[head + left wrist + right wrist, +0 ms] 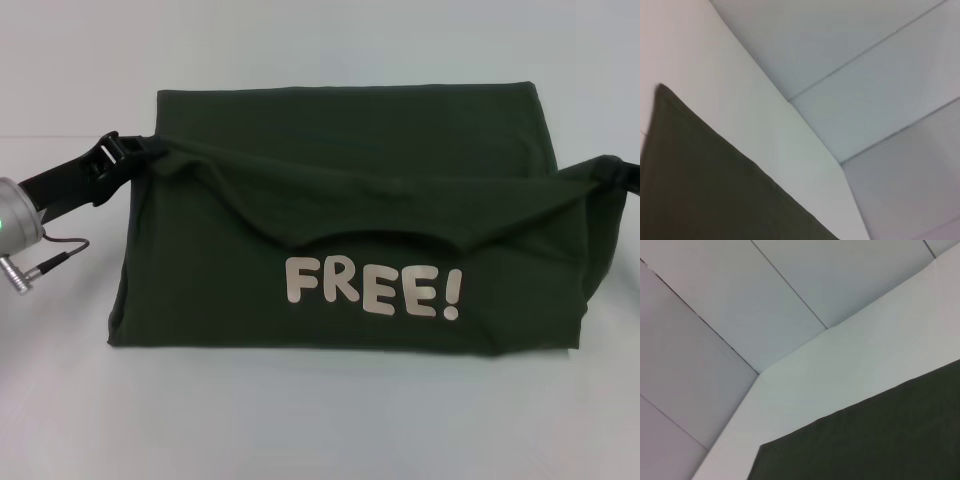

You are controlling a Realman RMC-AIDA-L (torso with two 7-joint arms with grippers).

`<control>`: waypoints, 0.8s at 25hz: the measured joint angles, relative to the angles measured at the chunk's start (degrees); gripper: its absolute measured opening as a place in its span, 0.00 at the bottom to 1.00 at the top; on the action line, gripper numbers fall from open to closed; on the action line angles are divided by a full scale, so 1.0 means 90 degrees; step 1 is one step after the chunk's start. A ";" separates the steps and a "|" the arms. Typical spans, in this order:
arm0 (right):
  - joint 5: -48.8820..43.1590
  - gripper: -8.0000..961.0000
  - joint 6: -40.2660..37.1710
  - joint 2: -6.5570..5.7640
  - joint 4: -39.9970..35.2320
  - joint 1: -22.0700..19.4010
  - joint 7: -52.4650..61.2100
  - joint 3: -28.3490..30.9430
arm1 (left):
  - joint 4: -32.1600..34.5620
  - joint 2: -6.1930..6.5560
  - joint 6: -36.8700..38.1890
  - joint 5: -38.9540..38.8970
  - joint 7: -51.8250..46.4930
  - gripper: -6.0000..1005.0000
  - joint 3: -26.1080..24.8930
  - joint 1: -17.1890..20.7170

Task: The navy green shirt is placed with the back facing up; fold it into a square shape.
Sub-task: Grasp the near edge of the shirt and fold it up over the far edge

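The navy green shirt (pixel 340 200) lies across the white table (pixel 300 420). A front layer with the pale "FREE!" lettering (pixel 373 288) is raised and faces me, sagging in the middle. My left gripper (pixel 118 150) is shut on the shirt's left edge and holds it up. My right gripper (pixel 612 170) is shut on the right edge at about the same height. The flat back layer reaches toward the table's far side. Dark cloth also shows in the left wrist view (pixel 700 195) and the right wrist view (pixel 875 445); neither shows fingers.
My left arm's silver wrist and a thin cable with a metal plug (pixel 40 262) hang at the left edge. White table shows in front of the shirt and beyond it. Pale wall panels (pixel 880 75) stand behind the table.
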 joint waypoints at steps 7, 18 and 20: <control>0.0024 0.03 0.0760 0.0145 0.0017 0.0328 -0.0031 -0.0310 | -0.0008 -0.0180 -0.0637 -0.0255 0.0338 0.02 0.0008 -0.0043; 0.0067 0.03 0.1619 0.0446 0.0017 0.0506 -0.0239 -0.0727 | -0.0099 -0.0501 -0.1342 -0.0422 0.0913 0.03 -0.0038 -0.0040; 0.0157 0.03 0.1755 0.0500 0.0017 0.0513 -0.0355 -0.0721 | -0.0136 -0.0551 -0.1453 -0.0631 0.1100 0.03 -0.0040 -0.0014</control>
